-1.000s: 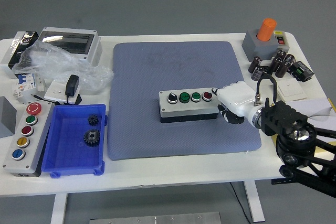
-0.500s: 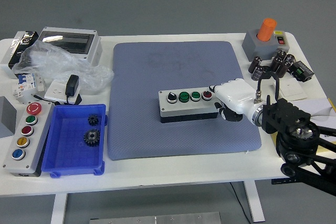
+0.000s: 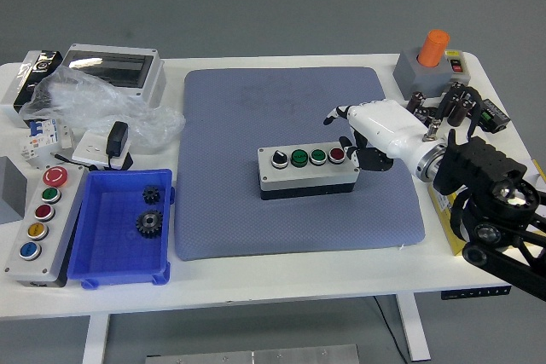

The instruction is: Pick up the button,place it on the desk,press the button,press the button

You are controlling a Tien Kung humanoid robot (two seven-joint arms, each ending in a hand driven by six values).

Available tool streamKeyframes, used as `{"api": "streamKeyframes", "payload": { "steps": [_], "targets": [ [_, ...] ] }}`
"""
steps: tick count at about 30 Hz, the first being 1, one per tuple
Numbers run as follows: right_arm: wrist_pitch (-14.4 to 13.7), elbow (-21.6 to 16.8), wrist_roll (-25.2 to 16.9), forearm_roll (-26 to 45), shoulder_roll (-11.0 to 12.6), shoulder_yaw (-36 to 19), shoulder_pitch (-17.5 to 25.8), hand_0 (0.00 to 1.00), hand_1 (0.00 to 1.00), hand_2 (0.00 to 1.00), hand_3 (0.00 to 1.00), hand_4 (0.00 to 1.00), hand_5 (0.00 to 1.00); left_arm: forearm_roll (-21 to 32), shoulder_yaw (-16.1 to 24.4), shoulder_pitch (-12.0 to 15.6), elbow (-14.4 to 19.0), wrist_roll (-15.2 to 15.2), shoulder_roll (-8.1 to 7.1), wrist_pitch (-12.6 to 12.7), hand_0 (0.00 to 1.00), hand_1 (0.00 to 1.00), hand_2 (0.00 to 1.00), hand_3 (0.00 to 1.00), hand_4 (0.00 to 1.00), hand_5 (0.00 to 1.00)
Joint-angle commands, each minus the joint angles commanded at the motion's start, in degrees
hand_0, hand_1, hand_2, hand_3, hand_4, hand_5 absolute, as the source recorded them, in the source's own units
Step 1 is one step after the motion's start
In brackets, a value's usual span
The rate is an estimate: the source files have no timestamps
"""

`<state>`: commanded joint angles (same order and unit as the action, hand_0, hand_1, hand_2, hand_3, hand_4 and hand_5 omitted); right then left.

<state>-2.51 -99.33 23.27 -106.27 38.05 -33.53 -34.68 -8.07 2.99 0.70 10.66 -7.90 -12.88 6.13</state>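
The grey button box [image 3: 307, 169] lies flat on the blue-grey mat [image 3: 256, 108], with a black selector knob, two green buttons and a red button [image 3: 336, 155] on top. My right hand [image 3: 343, 135] hovers at the box's right end, beside the red button. It holds nothing. One finger sticks out to the left and the others hang loosely beside the box's end, apart from it. The left arm is out of view.
A blue tray [image 3: 119, 272] with two gears and a second, longer button box [image 3: 38, 226] stand at the left. A clear-lidded enclosure [image 3: 115, 70], plastic wrap and a charger lie at the back left. An orange-topped grey box [image 3: 428, 64] and capacitors stand at the back right.
My right hand has let go of the box's right end, risen and moved toward the far side. Its fingers have opened. The box has stayed in place on the mat.
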Motion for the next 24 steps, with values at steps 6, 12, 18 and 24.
{"api": "streamKeyframes", "payload": {
  "steps": [6, 12, 18, 24],
  "targets": [
    [-2.8, 2.3, -2.3, 1.9, -1.7, -3.1, 2.4, 0.864, 0.836, 0.888, 0.998, 0.998, 0.588, -0.1, 0.2, 0.2, 0.0, -0.2, 0.10, -0.1, 0.690, 0.706, 0.634, 0.626, 0.610, 0.381],
    [-4.2, 3.8, -3.4, 2.3, -3.3, -5.6, 4.6, 0.976, 0.931, 0.974, 0.998, 0.998, 0.706, 0.4, -0.1, 0.1, 0.0, -0.1, 0.02, 0.0, 0.690, 0.706, 0.634, 0.627, 0.609, 0.381],
    [-5.8, 5.0, -4.8, 2.6, -4.8, -8.7, 7.1, 0.995, 0.951, 0.981, 0.998, 0.998, 0.825, 0.8, -0.4, 0.0, 0.0, -0.1, -0.23, 0.0, 0.691, 0.706, 0.633, 0.628, 0.607, 0.379],
    [-7.7, 6.0, -7.5, 4.8, -6.1, -12.4, 10.1, 0.998, 0.953, 0.969, 0.998, 0.998, 0.814, 1.3, -0.8, 0.0, 0.1, 0.0, -0.55, -0.1, 0.691, 0.707, 0.633, 0.629, 0.607, 0.377]
  ]
}}
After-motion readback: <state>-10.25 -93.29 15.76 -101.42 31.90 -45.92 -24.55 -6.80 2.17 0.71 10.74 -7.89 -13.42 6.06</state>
